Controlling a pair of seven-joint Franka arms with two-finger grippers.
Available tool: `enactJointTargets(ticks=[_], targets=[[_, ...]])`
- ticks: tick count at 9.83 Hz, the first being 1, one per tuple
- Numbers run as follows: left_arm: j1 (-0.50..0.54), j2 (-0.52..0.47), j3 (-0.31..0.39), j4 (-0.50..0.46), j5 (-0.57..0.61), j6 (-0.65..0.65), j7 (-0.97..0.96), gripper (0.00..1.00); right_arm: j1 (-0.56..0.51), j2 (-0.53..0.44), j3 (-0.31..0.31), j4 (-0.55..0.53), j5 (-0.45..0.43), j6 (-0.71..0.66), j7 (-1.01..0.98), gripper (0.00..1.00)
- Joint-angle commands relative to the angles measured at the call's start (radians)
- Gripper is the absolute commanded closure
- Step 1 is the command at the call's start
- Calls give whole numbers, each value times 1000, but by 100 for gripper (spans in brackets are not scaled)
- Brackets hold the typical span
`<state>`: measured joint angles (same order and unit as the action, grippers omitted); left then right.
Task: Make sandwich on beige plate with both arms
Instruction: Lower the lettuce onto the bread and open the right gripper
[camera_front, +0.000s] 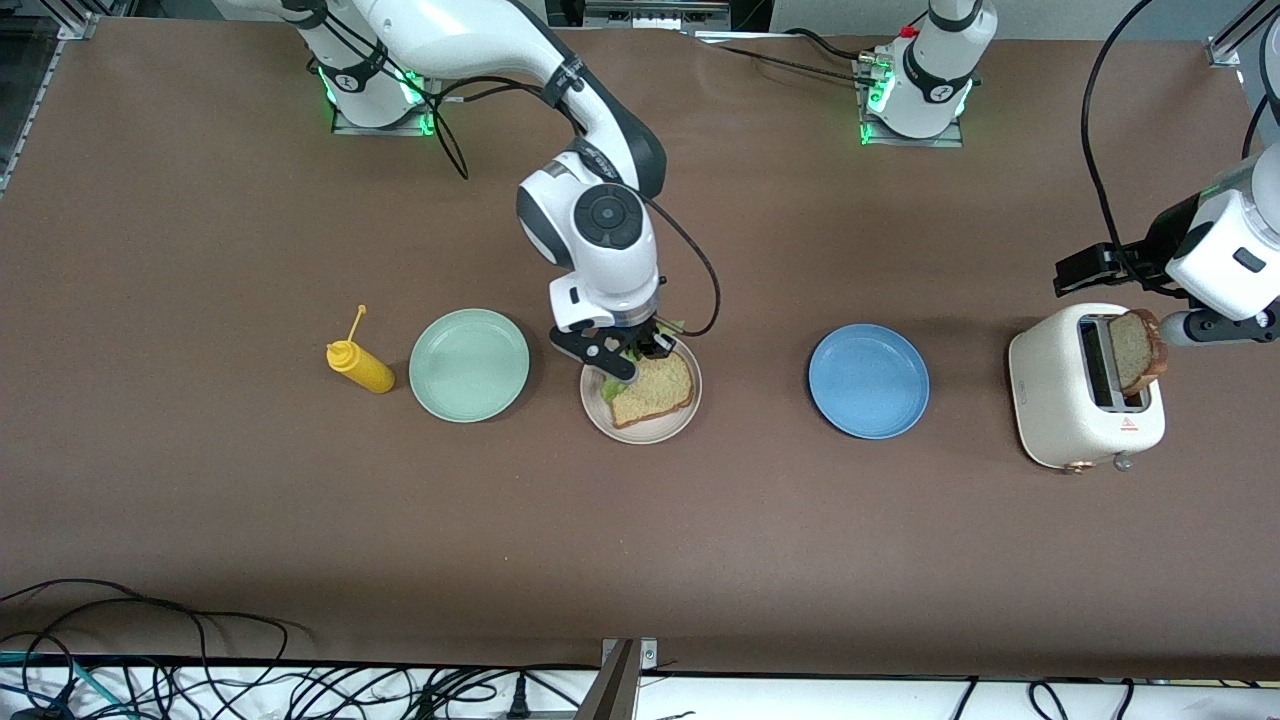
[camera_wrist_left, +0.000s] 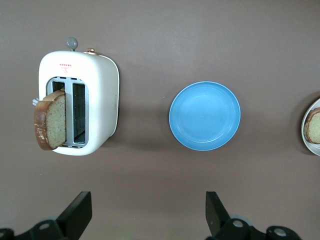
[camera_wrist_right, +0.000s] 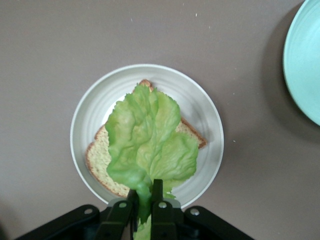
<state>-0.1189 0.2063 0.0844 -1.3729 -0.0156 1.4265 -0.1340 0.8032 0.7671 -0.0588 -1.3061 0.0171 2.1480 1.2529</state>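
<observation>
The beige plate (camera_front: 650, 432) lies mid-table with one slice of brown bread (camera_front: 655, 390) on it. My right gripper (camera_wrist_right: 145, 192) hangs over the plate's edge, shut on the stem of a ruffled green lettuce leaf (camera_wrist_right: 150, 140). The leaf droops across the bread (camera_wrist_right: 102, 160) and the plate (camera_wrist_right: 210, 150). A second slice (camera_front: 1140, 350) stands tilted in a slot of the cream toaster (camera_front: 1085, 385) at the left arm's end. My left gripper (camera_wrist_left: 147, 215) is open and holds nothing, up over the table beside the toaster (camera_wrist_left: 95, 100) and its slice (camera_wrist_left: 50, 120).
A blue plate (camera_front: 868, 380) lies between the beige plate and the toaster. A mint-green plate (camera_front: 469, 364) and a yellow squeeze bottle (camera_front: 360, 367) stand toward the right arm's end. Cables run along the table edge nearest the front camera.
</observation>
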Motion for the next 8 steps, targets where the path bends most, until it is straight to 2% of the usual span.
enactJointTargets(ticks=[1,3,4,5,6,8], targets=[[-1,5,0,20,-6,-20,7,0,22,47,-13,39,-79,-5,16,87],[-1,5,0,20,-4,-20,7,0,24,60,-15,45,-98,1,17,86],[-1,5,0,20,-4,-20,7,0,22,66,-15,41,-97,44,19,61],[-1,5,0,20,-4,-20,7,0,22,75,-16,42,-97,87,20,13],[-1,5,0,20,-4,-20,7,0,19,77,-16,44,-95,102,11,0],[-1,5,0,20,-4,-20,7,0,13,64,-21,48,-92,98,-4,0]])
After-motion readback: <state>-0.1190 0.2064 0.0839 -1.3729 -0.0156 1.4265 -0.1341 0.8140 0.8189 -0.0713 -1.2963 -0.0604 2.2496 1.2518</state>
